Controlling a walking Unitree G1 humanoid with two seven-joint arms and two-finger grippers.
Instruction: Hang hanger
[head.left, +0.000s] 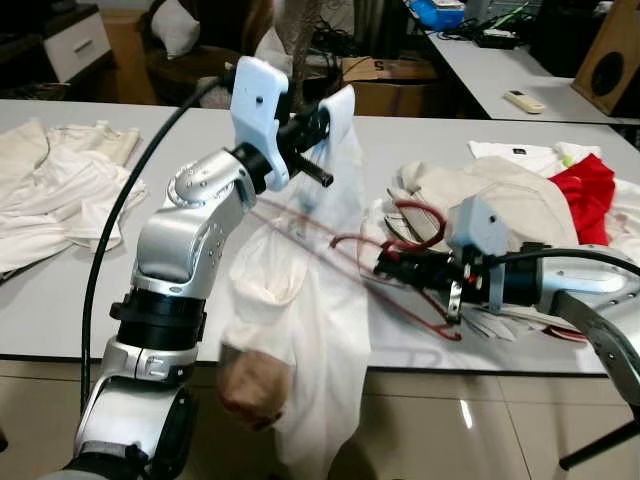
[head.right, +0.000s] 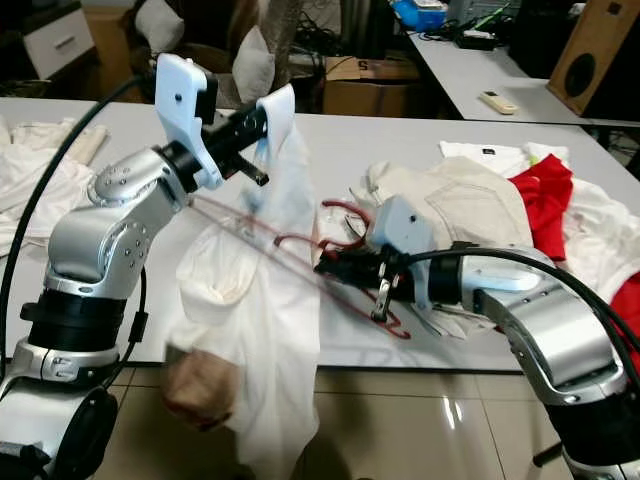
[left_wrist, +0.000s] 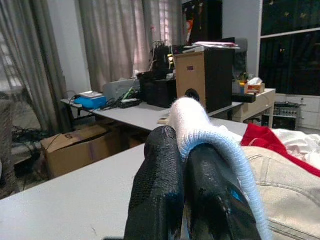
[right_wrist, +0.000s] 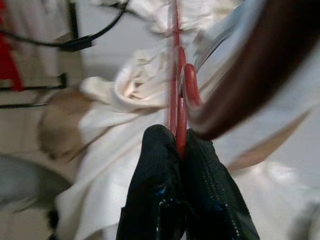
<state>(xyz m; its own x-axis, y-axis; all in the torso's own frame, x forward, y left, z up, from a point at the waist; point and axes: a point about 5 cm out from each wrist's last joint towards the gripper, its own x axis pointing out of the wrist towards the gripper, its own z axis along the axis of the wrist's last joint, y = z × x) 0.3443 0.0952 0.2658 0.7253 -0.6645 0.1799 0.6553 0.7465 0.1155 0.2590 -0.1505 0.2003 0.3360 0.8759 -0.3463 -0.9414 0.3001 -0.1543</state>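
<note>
Left eye view: left gripper (head.left: 322, 120) raised above the front edge of the white worktop (head.left: 420, 150), fingers pinched together on the collar of a white shirt (head.left: 310, 300). Shirt draped down from that grip, past the worktop edge toward the tiled floor (head.left: 470, 420), one sleeve cuff open at mid-height, a tan patch low on the fabric. Right gripper (head.left: 385, 265) reaching in from the right just above the worktop, fingers clamped on a red wire hanger (head.left: 400, 240). Hanger hook curling over a cream garment (head.left: 500, 200); one long red arm of the hanger running in front of the thin shirt fabric toward the left arm. Red garment (head.left: 585, 185) lying beyond the cream one, more white clothes (head.left: 60, 180) spread on the far left of the worktop.

Right eye view: same scene; hanger in front of the shirt, its lower wire bent near the worktop's front edge. Remote control (head.right: 497, 101) on a second table behind, cardboard box (head.right: 360, 85) on the floor beside it.

Left wrist view: two black fingers (left_wrist: 160, 185) pressed together, white ribbed collar folded over and between them. Wooden speaker (left_wrist: 202, 77) and curtains (left_wrist: 115, 45) in the background.

Right wrist view: black fingers (right_wrist: 160, 180) closed tight on the red hanger wire, white shirt bunched just beyond.
</note>
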